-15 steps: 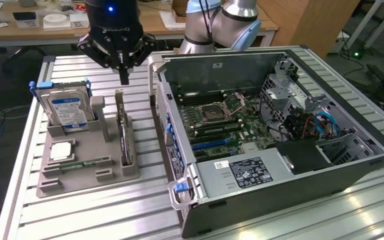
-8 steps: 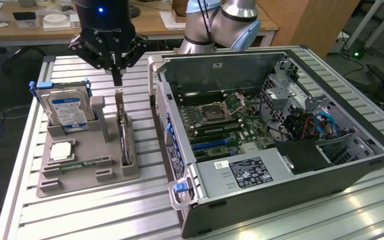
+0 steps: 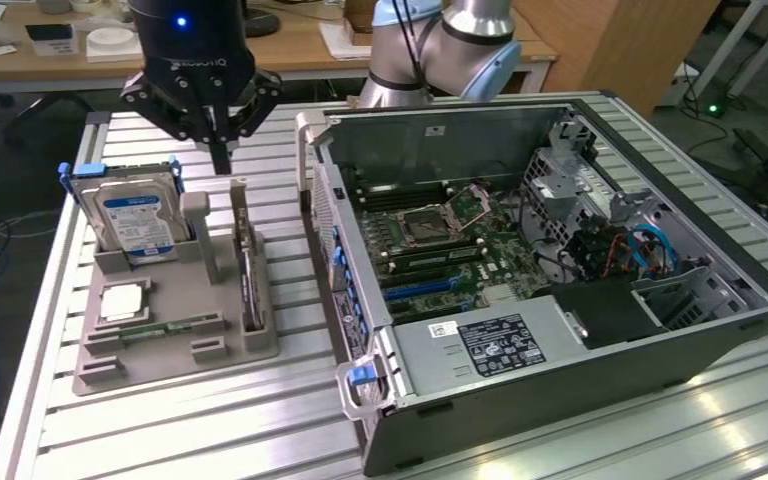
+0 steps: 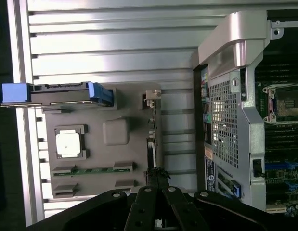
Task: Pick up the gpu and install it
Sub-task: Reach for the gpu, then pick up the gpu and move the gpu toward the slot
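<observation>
The gpu [image 3: 249,280] is a thin dark card standing on edge in a slot of the grey holder [image 3: 224,348], on the side nearest the computer case. In the wrist view the gpu [image 4: 151,147] shows as a narrow dark strip with its metal bracket at one end. My gripper [image 3: 220,160] hangs high above the card and clear of it. Its fingers are shut together and hold nothing. In the wrist view the gripper [image 4: 157,177] points down over the card's edge.
The holder also carries a silver hard drive with a blue label [image 3: 137,215], a square processor [image 3: 124,300] and a green memory stick [image 3: 157,328]. The open computer case [image 3: 704,330] lies at the exterior view's right, motherboard [image 3: 438,240] exposed. The slatted metal table [image 3: 197,420] lies beneath.
</observation>
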